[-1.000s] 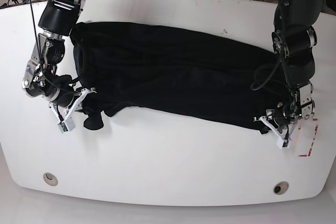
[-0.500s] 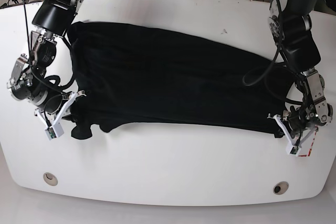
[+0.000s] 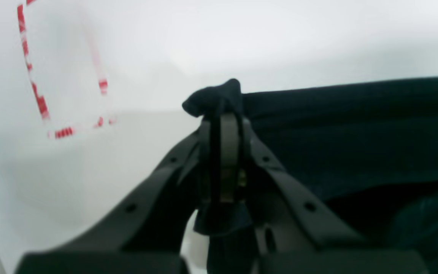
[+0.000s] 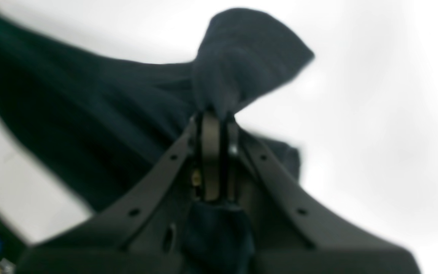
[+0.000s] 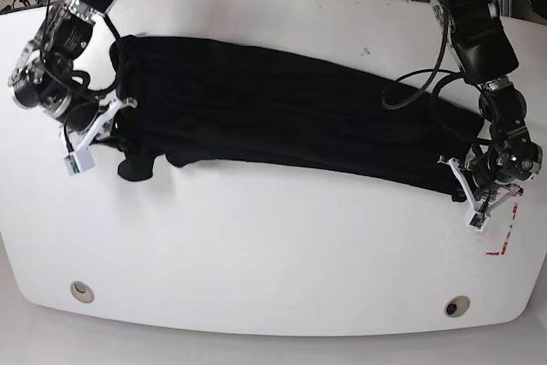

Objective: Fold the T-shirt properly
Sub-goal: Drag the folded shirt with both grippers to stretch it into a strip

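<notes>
The black T-shirt point(image 5: 282, 117) lies stretched lengthwise across the white table point(image 5: 273, 245), from the back left to the right edge. My right gripper point(image 5: 120, 113), on the left of the base view, is shut on a bunch of the shirt's left end; a loose sleeve point(image 5: 137, 167) droops beside it. In the right wrist view the right gripper point(image 4: 213, 114) pinches a tuft of the T-shirt point(image 4: 89, 114). My left gripper point(image 5: 451, 175) is shut on the shirt's right end. Its wrist view shows the left gripper point(image 3: 222, 110) clamping a small nub of the T-shirt point(image 3: 356, 125).
Red dashed tape marks point(image 5: 504, 241) lie on the table just beyond the left gripper, also visible as red marks point(image 3: 36, 95) in the left wrist view. Two round grommets point(image 5: 82, 291) point(image 5: 456, 306) sit near the front edge. Cables run behind the table.
Both grippers have moved outward and toward the back of the table, still holding the shirt's ends. The shirt is pulled longer and flatter and lies farther back.
</notes>
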Motion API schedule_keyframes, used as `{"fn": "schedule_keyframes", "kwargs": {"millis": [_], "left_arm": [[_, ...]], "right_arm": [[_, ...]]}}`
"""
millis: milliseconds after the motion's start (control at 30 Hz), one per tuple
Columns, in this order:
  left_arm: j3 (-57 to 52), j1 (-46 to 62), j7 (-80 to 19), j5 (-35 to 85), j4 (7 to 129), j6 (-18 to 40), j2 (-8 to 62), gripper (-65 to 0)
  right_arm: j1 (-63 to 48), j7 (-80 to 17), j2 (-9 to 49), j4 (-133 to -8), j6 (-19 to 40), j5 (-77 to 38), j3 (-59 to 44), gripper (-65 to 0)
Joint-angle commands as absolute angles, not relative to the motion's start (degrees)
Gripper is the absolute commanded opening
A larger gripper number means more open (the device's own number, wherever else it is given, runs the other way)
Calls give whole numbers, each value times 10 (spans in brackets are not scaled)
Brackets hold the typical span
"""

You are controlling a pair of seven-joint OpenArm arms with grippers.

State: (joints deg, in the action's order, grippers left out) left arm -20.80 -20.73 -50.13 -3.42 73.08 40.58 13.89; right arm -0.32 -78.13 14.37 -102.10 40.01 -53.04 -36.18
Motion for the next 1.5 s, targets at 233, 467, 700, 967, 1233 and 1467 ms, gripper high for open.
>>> {"fn": "schedule_keyframes", "kwargs": {"millis": [233,467,700,967,1233,1467], "left_arm": [[-212,-204,-495,-43,749,400,153,-650],[-208,-187,-495,-43,747,400,168,-650],[-208,-177,-495,-44,746,400,169,-650],[-207,-158,-495,-44,747,400,172,-611],[-207,-140,-501,-44,748,400,185,-329],[-211,-146,-529,-39,785,400,189,-260]], "right_arm": [[-128,-785,116,-1121,400,-646,-415,-650],[-175,-783,101,-1122,400,-663,-414,-637],[-180,-782,87,-1104,400,-663,-412,-637],[-186,-784,89,-1060,400,-625,-395,-484],[-213,-783,89,-1066,400,-597,-395,-87],[-218,-782,87,-1146,400,-631,-418,-111]]}}
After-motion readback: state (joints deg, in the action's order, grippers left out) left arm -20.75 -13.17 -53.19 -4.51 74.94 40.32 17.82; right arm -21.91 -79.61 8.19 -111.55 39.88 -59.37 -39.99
